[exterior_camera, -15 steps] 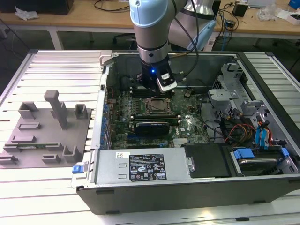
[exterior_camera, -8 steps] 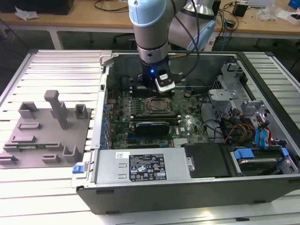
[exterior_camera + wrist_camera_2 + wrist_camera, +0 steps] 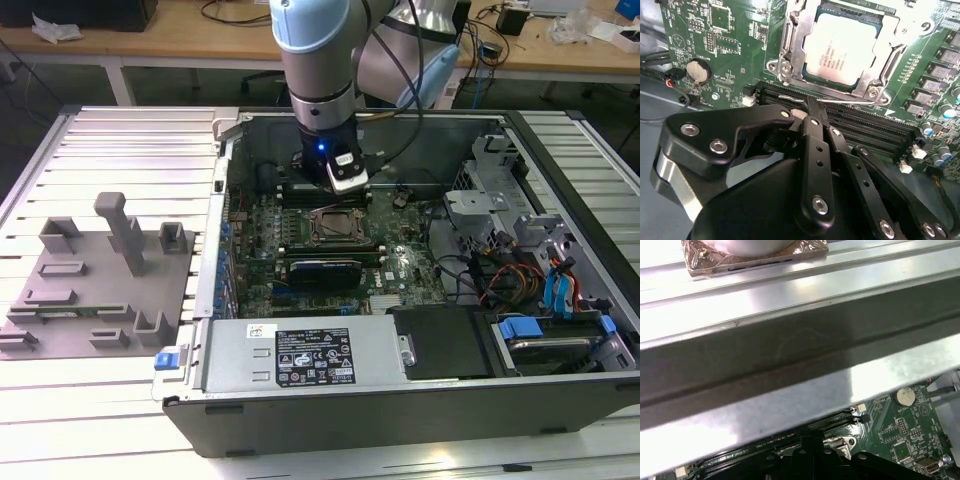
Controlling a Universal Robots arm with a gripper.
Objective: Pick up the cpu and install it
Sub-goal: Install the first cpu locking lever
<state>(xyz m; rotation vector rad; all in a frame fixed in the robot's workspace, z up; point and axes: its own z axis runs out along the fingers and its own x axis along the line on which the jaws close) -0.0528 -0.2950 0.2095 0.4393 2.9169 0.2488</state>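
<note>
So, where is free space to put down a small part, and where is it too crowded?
Free: the ribbed metal table beyond the grey fixture plate, and the flat power supply top. Crowded: the motherboard around the cpu, and the cable bay.

An open computer case (image 3: 420,400) lies on a pale slatted bench (image 3: 120,160). Inside it a green motherboard (image 3: 300,270) carries black memory slots (image 3: 865,130) and a round coin battery (image 3: 698,71). A grey power supply box (image 3: 300,355) sits along the case's near wall. On the exterior view's right — blue-tabbed drive bays (image 3: 560,290) and tangled coloured cables (image 3: 500,280). On the exterior view's left, a grey moulded fixture tray (image 3: 95,285) rests on the bench.
</note>
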